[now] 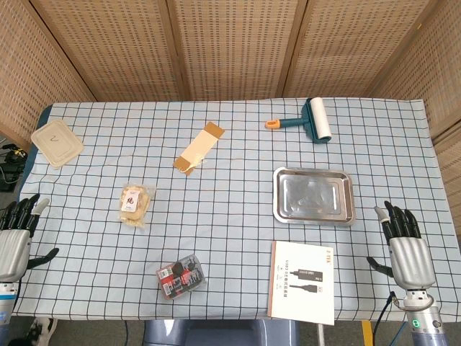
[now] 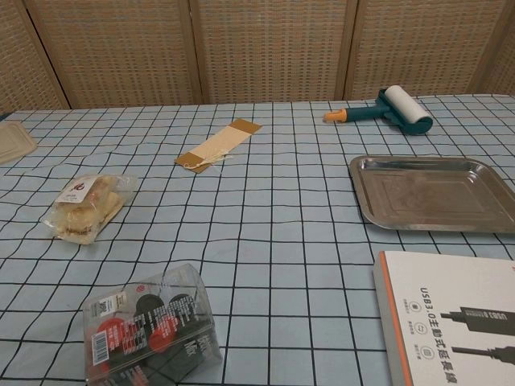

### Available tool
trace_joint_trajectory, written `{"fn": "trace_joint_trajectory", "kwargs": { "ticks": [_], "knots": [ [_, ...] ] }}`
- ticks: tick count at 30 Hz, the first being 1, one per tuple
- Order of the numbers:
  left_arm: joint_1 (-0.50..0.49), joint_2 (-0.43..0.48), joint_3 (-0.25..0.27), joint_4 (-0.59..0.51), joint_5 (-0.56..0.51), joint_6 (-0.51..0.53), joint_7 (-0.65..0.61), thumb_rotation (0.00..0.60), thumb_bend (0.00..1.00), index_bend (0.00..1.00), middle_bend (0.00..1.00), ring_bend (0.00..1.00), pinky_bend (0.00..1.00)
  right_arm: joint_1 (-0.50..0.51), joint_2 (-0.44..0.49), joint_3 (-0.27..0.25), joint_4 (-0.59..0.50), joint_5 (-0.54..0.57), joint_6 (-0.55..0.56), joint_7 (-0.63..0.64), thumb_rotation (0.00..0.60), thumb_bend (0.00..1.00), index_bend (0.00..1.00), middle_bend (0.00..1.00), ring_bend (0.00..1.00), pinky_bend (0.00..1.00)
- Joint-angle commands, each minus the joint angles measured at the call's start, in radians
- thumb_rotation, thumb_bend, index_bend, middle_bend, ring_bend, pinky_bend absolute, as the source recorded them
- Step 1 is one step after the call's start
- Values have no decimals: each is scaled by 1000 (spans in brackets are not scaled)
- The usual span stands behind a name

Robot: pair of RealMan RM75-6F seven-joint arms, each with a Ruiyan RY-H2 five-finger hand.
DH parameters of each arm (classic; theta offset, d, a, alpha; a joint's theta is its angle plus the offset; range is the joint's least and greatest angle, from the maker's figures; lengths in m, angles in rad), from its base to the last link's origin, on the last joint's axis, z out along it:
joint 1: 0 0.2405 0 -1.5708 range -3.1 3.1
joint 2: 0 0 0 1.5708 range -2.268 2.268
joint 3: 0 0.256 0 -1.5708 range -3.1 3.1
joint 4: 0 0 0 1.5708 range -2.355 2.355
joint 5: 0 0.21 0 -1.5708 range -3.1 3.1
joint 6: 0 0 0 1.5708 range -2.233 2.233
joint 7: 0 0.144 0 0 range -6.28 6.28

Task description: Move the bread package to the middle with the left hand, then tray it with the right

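On the table's left side lies the bread package (image 1: 135, 203), untouched; my left hand (image 1: 16, 238) and right hand (image 1: 407, 249) rest empty, fingers apart, with the tray (image 1: 314, 196) at right.

bare cloth between bread package (image 1: 135, 203) and tray (image 1: 314, 194), nothing blocking

Left hand (image 1: 14, 241) and right hand (image 1: 407, 249) are raised, fingers extended, holding nothing.

A clear-wrapped bread package (image 1: 135, 204) lies flat at left of centre, well apart from the empty steel tray (image 1: 314, 196) at right.
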Motion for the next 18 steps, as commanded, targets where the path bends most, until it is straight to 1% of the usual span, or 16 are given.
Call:
{"fn": "trace_joint_trajectory", "kwargs": {
  "ticks": [1, 12, 18],
  "knots": [
    [1, 0, 0, -1, 0, 2, -1, 600, 0, 0, 0, 0, 0, 0, 0, -1, 1, 0, -3, 0, 600, 131, 0, 0, 0, 0],
    [-6, 1, 1, 2, -2, -12, -5, 600, 0, 0, 0, 0, 0, 4, -1, -7, -4, -8, -12, -5, 600, 131, 0, 0, 0, 0],
    [-34, -2, -21, 2, -29, -51, -4, 600, 0, 0, 0, 0, 0, 4, 4, -3, -5, 5, -18, 4, 600, 131, 0, 0, 0, 0]
  ]
}}
